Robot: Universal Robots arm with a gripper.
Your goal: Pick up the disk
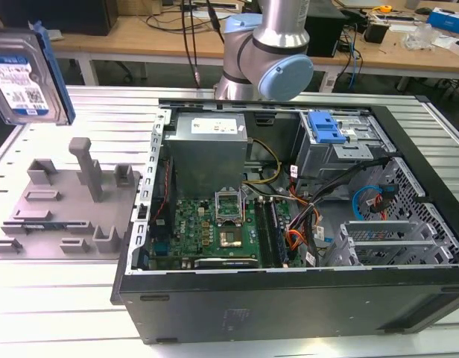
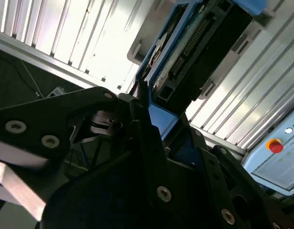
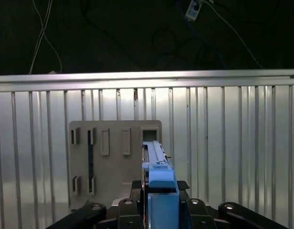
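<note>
Aloft now: my gripper (image 3: 159, 202) is clamped on the hard drive (image 1: 24, 74), fingers (image 2: 147, 129) pinching its blue side rails, label facing the exterior view. It hangs upright in the air at the exterior view's left, above the grey slotted fixture tray (image 1: 58, 212) and clear of it. Open computer case (image 1: 289, 224) sits on the ribbed aluminium table (image 1: 36, 298) beside the tray.

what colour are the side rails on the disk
Blue, on the silver-grey disk with a blue-and-white label; clearest in the exterior view.
</note>
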